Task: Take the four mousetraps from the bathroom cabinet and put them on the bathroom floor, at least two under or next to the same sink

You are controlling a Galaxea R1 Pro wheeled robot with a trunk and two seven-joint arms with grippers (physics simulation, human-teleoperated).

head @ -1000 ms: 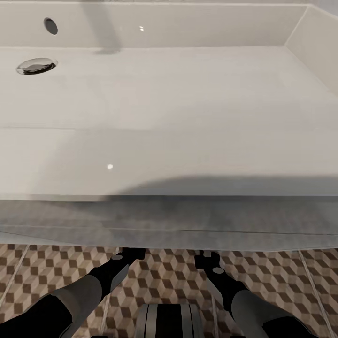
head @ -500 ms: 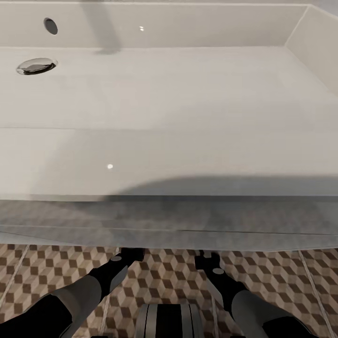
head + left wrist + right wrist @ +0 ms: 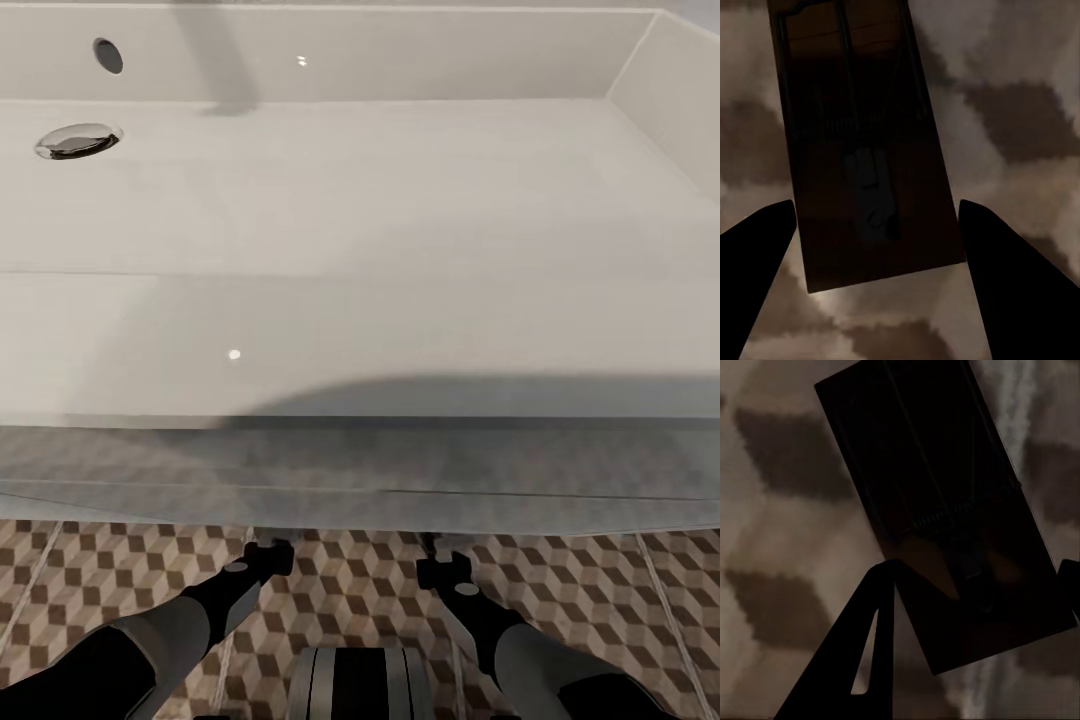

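Two mousetraps lie flat on the cube-patterned bathroom floor point(image 3: 360, 590), in the shadow under the white sink point(image 3: 360, 340). The left wrist view shows one mousetrap point(image 3: 862, 150) between the fingers of my left gripper point(image 3: 877, 202), which is open and clear of the board on both sides. In the right wrist view the other mousetrap point(image 3: 945, 495) lies at a slant under my right gripper point(image 3: 977, 564), also open, with one finger point(image 3: 862, 652) overlapping its edge. From the head view, the left gripper point(image 3: 268, 556) and right gripper point(image 3: 443, 566) sit low by the sink's front edge. The cabinet is out of view.
The wide sink basin has a chrome drain point(image 3: 77, 140) and an overflow hole point(image 3: 108, 55) at the far left. A grey panel point(image 3: 360, 470) runs below its front rim. My base point(image 3: 360, 685) stands on the tiles between the arms.
Both grippers have drawn back a little from under the sink edge towards my body. The sink and floor have not shifted.
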